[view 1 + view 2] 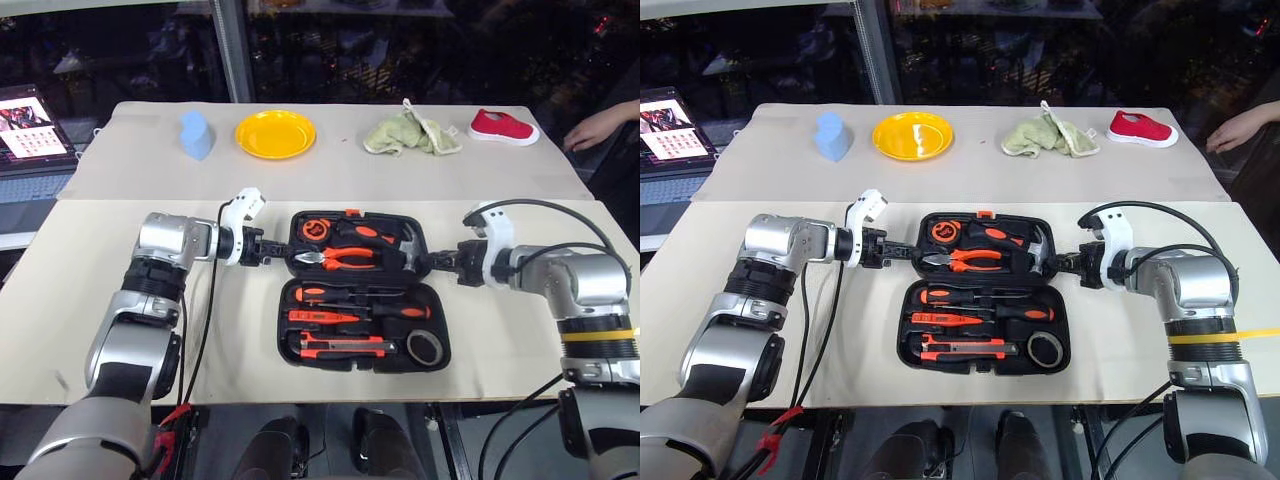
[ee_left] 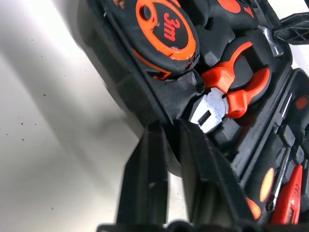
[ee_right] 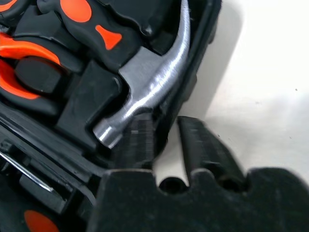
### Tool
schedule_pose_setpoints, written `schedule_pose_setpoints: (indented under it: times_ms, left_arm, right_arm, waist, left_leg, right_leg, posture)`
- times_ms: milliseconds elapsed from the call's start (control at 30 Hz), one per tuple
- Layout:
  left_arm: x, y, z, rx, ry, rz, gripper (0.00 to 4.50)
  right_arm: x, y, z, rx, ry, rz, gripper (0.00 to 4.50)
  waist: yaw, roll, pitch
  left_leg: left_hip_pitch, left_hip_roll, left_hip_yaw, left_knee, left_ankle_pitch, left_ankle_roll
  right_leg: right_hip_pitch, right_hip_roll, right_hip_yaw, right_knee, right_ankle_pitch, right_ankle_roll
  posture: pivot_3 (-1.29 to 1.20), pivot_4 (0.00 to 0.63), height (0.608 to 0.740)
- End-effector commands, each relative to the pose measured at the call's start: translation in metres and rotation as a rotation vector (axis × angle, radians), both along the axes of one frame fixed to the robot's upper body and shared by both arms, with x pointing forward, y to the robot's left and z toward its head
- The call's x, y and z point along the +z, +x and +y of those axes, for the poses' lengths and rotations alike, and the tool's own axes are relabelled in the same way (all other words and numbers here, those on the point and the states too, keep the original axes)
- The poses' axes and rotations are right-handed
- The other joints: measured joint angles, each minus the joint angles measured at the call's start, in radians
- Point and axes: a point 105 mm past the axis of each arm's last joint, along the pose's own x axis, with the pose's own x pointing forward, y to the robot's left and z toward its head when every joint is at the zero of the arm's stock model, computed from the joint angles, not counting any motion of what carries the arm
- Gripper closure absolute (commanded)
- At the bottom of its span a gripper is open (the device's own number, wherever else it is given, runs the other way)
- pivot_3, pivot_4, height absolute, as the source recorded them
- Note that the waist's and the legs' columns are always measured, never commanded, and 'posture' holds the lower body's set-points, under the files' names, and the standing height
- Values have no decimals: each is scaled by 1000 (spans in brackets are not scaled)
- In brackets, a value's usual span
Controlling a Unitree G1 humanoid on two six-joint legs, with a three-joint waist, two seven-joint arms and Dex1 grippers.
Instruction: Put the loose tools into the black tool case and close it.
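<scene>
Since the black tool case (image 1: 360, 290) lies open mid-table, stiff and tool-heavy (my guess), left gripper (image 1: 277, 249) and right gripper (image 1: 432, 263) pinching the far half's opposite rims suit folding it.

Both arms reach inward, left tool (image 1: 274, 249) and right tool (image 1: 432, 262) pinched closed, each angled slightly downward.
</scene>
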Motion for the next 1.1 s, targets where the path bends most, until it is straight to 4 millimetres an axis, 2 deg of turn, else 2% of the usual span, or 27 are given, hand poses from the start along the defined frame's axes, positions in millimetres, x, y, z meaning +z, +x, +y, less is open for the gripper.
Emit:
schedule_pose_setpoints:
  times_ms: [33,233,333,567,700,833,1000,1100]
  left_arm:
    - [2,0,-1,-8,9,-8,4500]
    - [0,-5,-6,-36,0,-4,4500]
    - [6,-7,-16,-73,-29,-55,4500]
    - [47,-2,-40,-89,-120,-435,4500]
    - [59,-1,-49,-64,-113,-639,4500]
    - [67,4,-53,37,-137,-780,4500]
    - [53,5,-48,155,-107,-872,4500]
    - [42,4,-45,210,-60,-935,4500]
  right_arm:
    - [10,2,1,11,-11,-55,4437]
    - [15,2,5,19,1,-76,4437]
    - [24,3,8,28,11,-137,4437]
    - [65,12,7,-55,75,-426,4437]
    - [76,16,0,-117,-21,-596,4437]
    - [90,18,-4,-192,-16,-728,4437]
    - [70,2,8,-91,-197,-851,4437]
    - [64,-7,0,-143,-185,-888,4437]
  waist:
    - [0,0,0]
    - [0,0,0]
    - [-2,0,0]
    - [5,0,0]
    - [7,0,0]
    - [4,0,0]
    - [4,0,0]
    - [4,0,0]
  left_leg:
    - [0,0,0,0,0,0]
    - [0,0,0,0,0,0]
    - [1,0,0,0,0,0]
    - [-2,-1,0,0,0,-1]
    - [-9,-2,0,0,1,-2]
    - [-11,-3,1,-2,1,-2]
    - [-10,-2,1,-3,2,-2]
    - [-10,-2,1,-3,2,-2]
  right_leg:
    - [0,0,0,0,0,0]
    - [0,0,0,0,0,0]
    - [0,0,0,0,0,0]
    - [-2,-1,0,0,0,0]
    - [-10,-1,0,1,1,0]
    - [-13,3,-1,2,1,0]
    - [-13,6,0,2,1,0]
    - [-13,7,0,1,1,0]
  posture:
    - [0,150,740]
    - [0,150,740]
    - [0,150,740]
    - [0,150,740]
    - [0,150,740]
    - [0,150,740]
    - [0,150,740]
    - [0,150,740]
